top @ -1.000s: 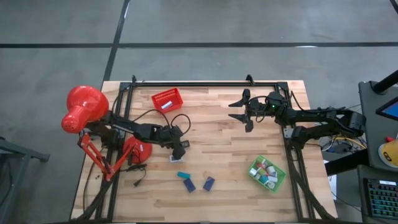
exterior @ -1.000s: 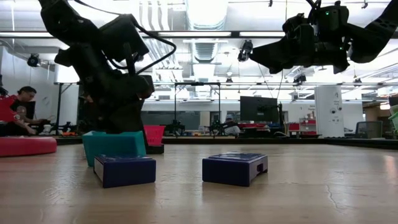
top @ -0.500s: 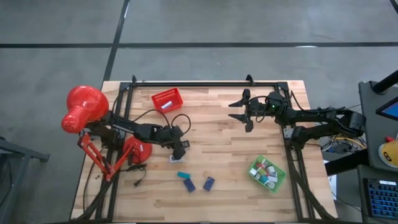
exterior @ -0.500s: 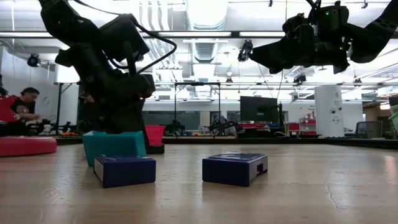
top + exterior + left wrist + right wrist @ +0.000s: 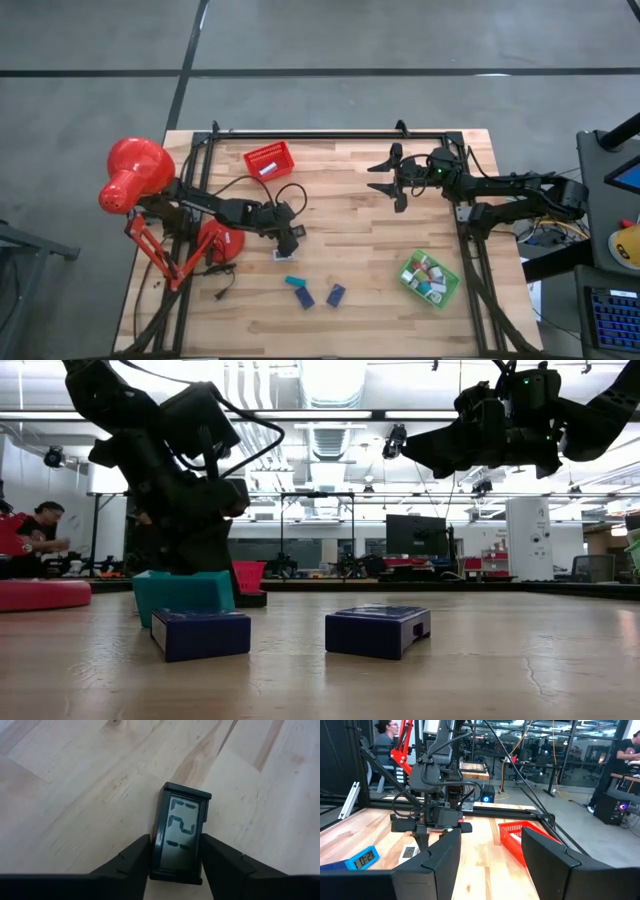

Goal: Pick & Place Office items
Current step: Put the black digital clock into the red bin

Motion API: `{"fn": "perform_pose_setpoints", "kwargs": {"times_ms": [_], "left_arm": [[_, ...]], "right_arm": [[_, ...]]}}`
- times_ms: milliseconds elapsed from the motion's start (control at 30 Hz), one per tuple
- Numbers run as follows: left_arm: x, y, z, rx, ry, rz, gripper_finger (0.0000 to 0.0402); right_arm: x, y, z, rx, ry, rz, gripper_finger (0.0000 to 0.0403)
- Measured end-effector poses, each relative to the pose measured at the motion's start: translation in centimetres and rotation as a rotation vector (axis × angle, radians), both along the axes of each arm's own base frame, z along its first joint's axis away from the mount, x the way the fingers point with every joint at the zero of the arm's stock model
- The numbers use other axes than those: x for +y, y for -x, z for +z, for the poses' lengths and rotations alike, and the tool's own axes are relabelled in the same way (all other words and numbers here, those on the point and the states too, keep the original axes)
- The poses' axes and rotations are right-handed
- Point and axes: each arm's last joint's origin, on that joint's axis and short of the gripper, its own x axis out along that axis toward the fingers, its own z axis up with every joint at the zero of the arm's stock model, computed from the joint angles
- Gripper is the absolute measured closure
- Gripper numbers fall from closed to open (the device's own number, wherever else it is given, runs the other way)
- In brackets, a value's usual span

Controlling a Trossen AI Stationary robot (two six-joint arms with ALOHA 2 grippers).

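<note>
A small black-framed digital clock (image 5: 179,830) with a grey display lies flat on the wooden table (image 5: 350,240), face up. It shows as a dark piece (image 5: 281,256) in the high view. My left gripper (image 5: 176,854) (image 5: 289,240) reaches down onto it and is part open around it. A teal block (image 5: 294,282) and two navy blocks (image 5: 305,297) (image 5: 336,294) lie nearer the front edge. My right gripper (image 5: 385,178) (image 5: 490,855) hangs open and level above the table's far right part, holding nothing. My left gripper has the clock's two long sides (image 5: 156,857) between its two fingers (image 5: 132,860), at the end nearest the gripper. The fingers slant down from the table's left and run along the clock's length. The clock lies flat on the table, display up.
A green tray (image 5: 452,290) with several small pieces stands at the front right. A red tray (image 5: 270,150) stands at the back left. The red desk lamp (image 5: 135,175) and its base (image 5: 215,243) crowd the left side, just behind my left arm. Bare wood lies in the middle.
</note>
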Motion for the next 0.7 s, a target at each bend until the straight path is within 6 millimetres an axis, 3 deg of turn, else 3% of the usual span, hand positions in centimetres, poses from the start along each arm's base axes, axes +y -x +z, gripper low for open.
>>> {"fn": "perform_pose_setpoints", "kwargs": {"times_ms": [200,700], "left_arm": [[0.02,-0.1,0.11,-0.01,-0.003,-0.002,0.0263],[0.03,-0.12,0.14,-0.008,-0.018,-0.021,0.0291]], "right_arm": [[-0.01,0.0,0.0,0.0,0.0,0.0,0.0199],[-0.01,0.0,0.0,0.0,0.0,0.0,0.0199]]}}
